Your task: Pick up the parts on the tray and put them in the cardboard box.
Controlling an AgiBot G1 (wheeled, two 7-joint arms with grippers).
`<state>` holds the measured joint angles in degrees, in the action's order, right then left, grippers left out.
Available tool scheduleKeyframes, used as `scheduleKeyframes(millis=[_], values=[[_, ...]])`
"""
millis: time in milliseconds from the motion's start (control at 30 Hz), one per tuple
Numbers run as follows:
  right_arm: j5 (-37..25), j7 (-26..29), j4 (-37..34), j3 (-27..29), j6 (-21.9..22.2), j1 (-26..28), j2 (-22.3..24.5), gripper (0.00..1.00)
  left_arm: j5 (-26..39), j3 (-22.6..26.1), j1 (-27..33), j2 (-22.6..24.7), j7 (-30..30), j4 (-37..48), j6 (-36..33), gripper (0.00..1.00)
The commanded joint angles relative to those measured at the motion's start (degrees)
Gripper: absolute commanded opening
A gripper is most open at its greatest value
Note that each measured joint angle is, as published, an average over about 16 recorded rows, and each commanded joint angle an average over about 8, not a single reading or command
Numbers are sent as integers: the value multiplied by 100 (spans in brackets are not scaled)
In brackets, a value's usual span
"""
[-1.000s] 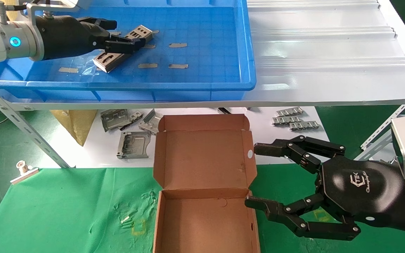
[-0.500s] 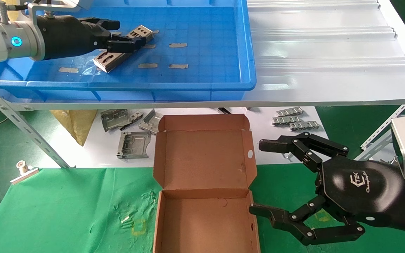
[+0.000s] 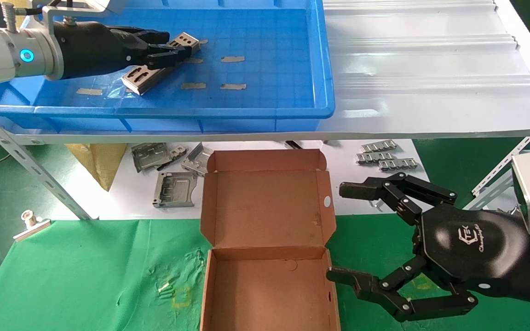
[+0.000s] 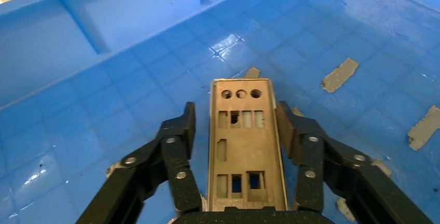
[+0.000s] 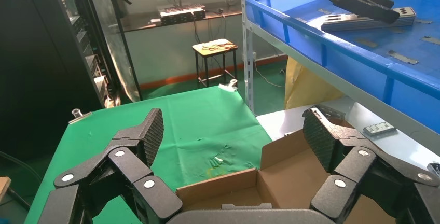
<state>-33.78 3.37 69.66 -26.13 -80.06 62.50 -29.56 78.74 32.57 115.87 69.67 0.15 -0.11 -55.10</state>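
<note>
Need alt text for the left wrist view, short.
The left gripper straddles a long silver part with punched round and square cutouts, one finger on each long edge, jaws open. The part lies on the grid floor of the blue tray, with tan tape scraps nearby.

Only readable marking: a white logo on the black back shell of the right gripper (image 3: 375, 243), near right. It looks like stylised letters "CTEK" with a script word under it starting "Chang"; the rest is illegible. No other text, numbers or labels.
</note>
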Motion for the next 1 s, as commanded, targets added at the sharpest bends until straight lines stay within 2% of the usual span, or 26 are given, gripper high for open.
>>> scheduleKeyframes(millis=[33, 1000], values=[[0, 0, 0, 0, 0, 0, 0, 100, -2, -2, 8, 3, 1, -4, 2, 0], [0, 0, 0, 0, 0, 0, 0, 100, 22, 17, 122, -58, 28, -7, -205, 0]])
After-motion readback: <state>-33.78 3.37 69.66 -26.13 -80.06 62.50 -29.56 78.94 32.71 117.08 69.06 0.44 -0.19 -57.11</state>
